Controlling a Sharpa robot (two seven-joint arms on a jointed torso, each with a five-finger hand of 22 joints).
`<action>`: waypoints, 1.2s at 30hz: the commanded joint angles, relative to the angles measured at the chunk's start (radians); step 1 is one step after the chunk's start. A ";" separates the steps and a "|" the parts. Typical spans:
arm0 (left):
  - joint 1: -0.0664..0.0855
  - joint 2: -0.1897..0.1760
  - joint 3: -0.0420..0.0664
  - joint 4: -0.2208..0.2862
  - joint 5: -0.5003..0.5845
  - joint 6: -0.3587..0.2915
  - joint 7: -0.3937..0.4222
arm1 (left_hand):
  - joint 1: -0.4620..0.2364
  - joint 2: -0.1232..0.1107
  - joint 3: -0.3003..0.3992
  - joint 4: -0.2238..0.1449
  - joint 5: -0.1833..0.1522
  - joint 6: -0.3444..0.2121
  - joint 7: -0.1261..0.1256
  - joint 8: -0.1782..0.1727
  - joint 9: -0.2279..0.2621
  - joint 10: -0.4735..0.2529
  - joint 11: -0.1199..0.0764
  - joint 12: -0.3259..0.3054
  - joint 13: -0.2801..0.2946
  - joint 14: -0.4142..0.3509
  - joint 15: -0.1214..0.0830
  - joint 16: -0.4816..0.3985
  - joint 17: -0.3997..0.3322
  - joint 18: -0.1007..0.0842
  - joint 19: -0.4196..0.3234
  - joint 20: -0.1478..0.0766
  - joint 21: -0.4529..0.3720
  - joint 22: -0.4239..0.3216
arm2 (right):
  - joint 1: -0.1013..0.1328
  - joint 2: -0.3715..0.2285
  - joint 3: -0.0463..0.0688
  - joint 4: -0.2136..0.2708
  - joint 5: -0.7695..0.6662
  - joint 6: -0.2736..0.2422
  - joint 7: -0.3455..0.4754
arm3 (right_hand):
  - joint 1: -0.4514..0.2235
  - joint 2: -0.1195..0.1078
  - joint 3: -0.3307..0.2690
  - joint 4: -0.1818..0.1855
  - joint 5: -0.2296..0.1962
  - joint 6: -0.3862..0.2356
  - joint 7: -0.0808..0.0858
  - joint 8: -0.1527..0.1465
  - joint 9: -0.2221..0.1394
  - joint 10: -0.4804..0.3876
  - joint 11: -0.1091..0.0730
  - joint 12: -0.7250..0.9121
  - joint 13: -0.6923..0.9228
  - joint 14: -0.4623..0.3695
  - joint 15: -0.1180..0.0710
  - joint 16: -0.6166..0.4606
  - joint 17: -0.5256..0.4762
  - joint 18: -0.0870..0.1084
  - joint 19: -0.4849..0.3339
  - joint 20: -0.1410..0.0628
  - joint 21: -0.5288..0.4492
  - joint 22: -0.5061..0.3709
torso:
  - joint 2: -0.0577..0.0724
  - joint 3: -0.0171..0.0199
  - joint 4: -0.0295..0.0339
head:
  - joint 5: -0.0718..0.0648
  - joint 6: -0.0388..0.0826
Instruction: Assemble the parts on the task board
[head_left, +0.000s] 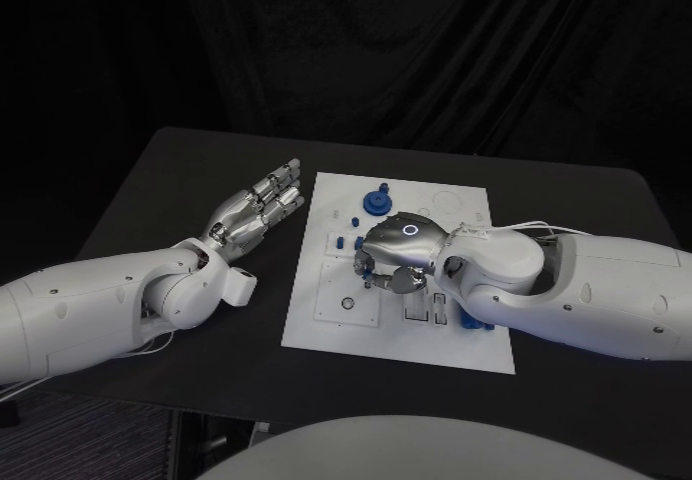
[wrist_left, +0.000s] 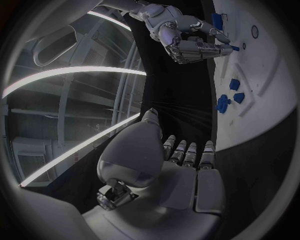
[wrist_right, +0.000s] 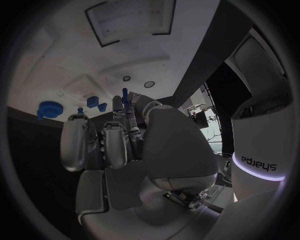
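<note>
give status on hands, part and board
Left robot hand open, held above table beside board. Right robot hand over board, pinching blue part. Nothing in the way.

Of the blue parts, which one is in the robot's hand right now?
The slim blue peg, pinched at the fingertips of the right hand above the task board. The blue gear and other small blue pieces lie untouched on the board.

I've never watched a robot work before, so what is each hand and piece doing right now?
Left hand: open, fingers stretched out, beside the task board.
Right hand: over the board, pinching a small blue peg.
Blue gear: sitting on the board, untouched.
</note>
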 joint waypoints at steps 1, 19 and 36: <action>-0.001 0.003 0.001 0.001 0.003 0.016 0.104 | 0.010 0.001 0.002 -0.001 0.006 -0.001 0.007 0.000 0.001 0.000 0.007 0.004 0.001 0.003 0.008 -0.004 -0.001 0.016 0.001 0.005 -0.001 0.001 | -0.007 0.003 0.001 -0.003 -0.020 0.012 0.002 | 0.003 -0.005 -0.001 -0.006 0.003 -0.002 0.001 -0.005 0.002 0.010 0.000 -0.003 0.001 0.041 -0.008 -0.004 0.001 0.006 -0.001 -0.006 -0.001 0.183 | 0.000 0.0000 -0.0013 | 0.003 0.000; -0.001 0.012 0.001 -0.006 0.003 0.026 0.098 | 0.016 0.006 0.003 -0.002 0.015 0.001 0.013 0.000 0.001 0.000 0.004 0.001 0.000 0.003 0.019 -0.004 -0.001 0.014 0.001 0.009 -0.001 0.001 | -0.023 0.008 0.001 -0.021 -0.021 0.008 0.006 | 0.006 -0.004 0.000 -0.010 0.004 0.002 0.000 -0.005 0.003 0.017 -0.002 -0.002 0.003 0.041 -0.009 -0.005 0.000 0.006 -0.001 -0.007 -0.001 0.183 | -0.001 0.0014 -0.0032 | 0.011 0.000; -0.001 0.015 0.001 -0.013 0.003 0.033 0.092 | 0.019 0.011 0.003 -0.001 0.023 0.005 0.018 0.001 0.002 -0.001 0.006 0.000 0.000 0.003 0.027 -0.004 -0.001 0.011 0.001 0.013 -0.001 0.000 | -0.024 0.006 0.001 -0.019 -0.021 0.030 0.003 | 0.007 -0.004 0.000 -0.012 0.005 0.003 -0.001 -0.005 0.003 0.019 -0.002 -0.002 0.004 0.040 -0.010 -0.008 -0.004 0.006 -0.002 -0.007 -0.003 0.183 | 0.000 0.0009 -0.0026 | 0.011 0.000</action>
